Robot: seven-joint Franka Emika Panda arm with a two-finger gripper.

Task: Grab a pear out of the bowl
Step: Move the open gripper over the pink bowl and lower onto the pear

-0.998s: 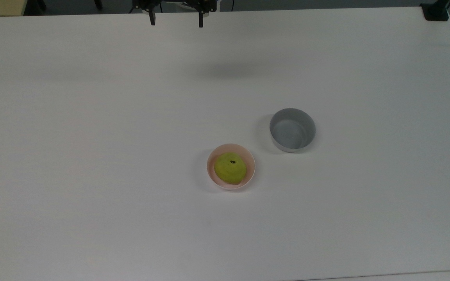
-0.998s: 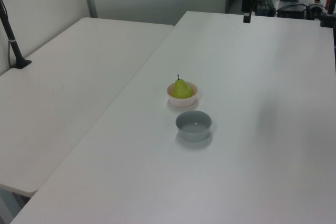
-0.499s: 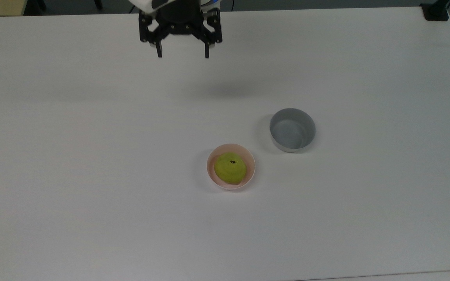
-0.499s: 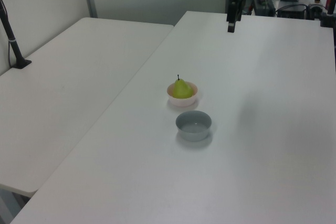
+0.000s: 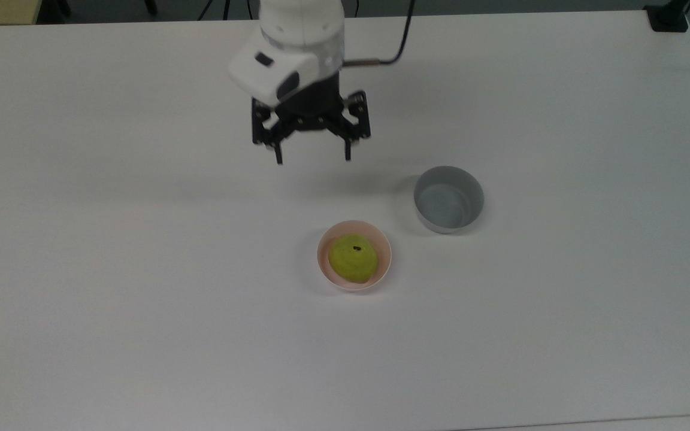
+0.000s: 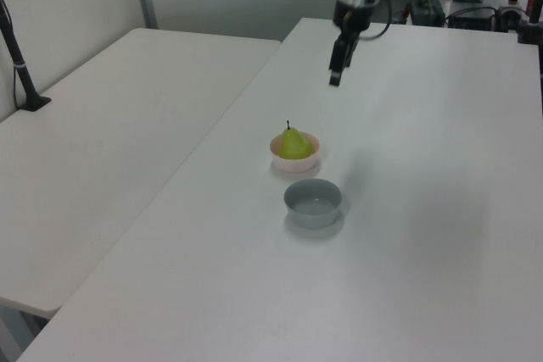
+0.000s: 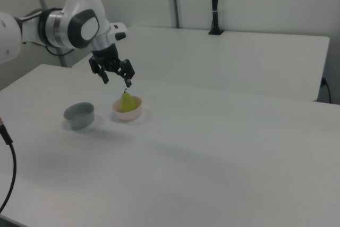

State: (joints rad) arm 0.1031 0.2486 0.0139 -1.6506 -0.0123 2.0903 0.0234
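Note:
A yellow-green pear point(image 5: 353, 258) with a short dark stem stands upright in the small pale pink bowl point(image 5: 386, 264) near the middle of the white table. The left view shows the pear point(image 6: 294, 145) rising above the bowl point(image 6: 293, 164), and so does the right view, with pear point(image 7: 126, 102) and bowl point(image 7: 127, 116). My gripper point(image 5: 312, 159) hangs open above the table with nothing between its fingers. It is above and to the left of the bowl in the top view. The gripper point(image 6: 335, 80) points downward, and in the right view the gripper point(image 7: 117, 82) hovers just over the pear's stem.
A deeper grey bowl point(image 5: 448, 199) stands close to the pink one, up and to the right in the top view. A black post point(image 5: 668, 17) is clamped at the table's corner. A second white table point(image 6: 110, 142) adjoins on the left view's left.
The arm has come in from the top view's upper edge toward the bowls, and its white wrist is now in view. The gripper has stayed open. Pear and bowls have not moved.

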